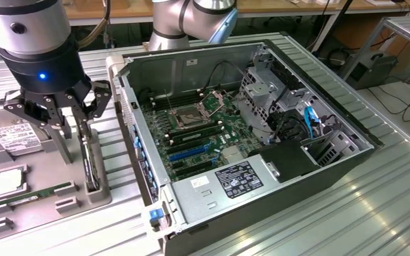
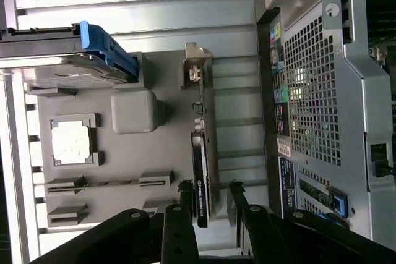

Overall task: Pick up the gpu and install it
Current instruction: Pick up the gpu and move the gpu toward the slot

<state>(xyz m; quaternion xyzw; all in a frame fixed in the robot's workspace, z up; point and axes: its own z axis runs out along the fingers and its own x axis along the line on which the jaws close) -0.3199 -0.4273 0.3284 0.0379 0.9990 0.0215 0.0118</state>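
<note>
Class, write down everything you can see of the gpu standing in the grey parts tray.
The gpu is a thin, dark card standing on its long edge in a slot of the grey tray, outside the computer case, so it is not installed. A silver metal bracket closes one end, and the black cooler bears white lettering. The gripper is open, with a finger either side of the cooler end. Whether they touch the card cannot be told.
</note>
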